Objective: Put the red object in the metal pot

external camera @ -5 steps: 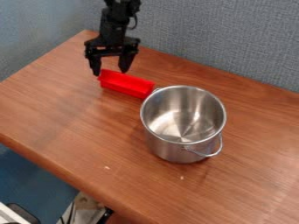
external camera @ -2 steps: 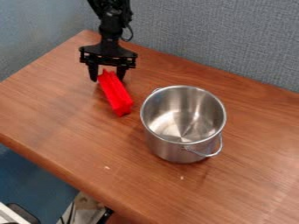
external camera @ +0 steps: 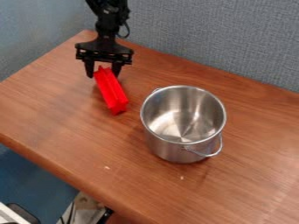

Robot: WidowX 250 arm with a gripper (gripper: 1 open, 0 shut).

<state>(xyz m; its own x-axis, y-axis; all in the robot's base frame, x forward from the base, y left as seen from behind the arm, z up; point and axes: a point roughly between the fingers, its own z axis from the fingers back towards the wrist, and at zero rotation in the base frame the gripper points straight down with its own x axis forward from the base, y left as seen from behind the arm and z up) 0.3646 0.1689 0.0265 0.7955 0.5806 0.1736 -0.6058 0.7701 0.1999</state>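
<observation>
The red object [external camera: 112, 91] is a long block lying flat on the wooden table, running diagonally from the back left toward the front. My gripper [external camera: 104, 68] hangs over its far end, pointing down. The dark fingers [external camera: 89, 68] stand on either side of that end, closed on the block, so the gripper is holding it. The metal pot [external camera: 184, 122] stands upright and empty to the right of the block, about a hand's width from the block's near end.
The brown wooden table [external camera: 70, 122] has its front edge running diagonally at lower left. A blue-grey wall [external camera: 222, 35] rises behind the table. Bare wood lies in front of the block and the pot.
The block has swung from lying crosswise toward the pot to pointing toward the front. The gripper has not turned with it, and its fingers have drawn slightly closer together over the far end.
</observation>
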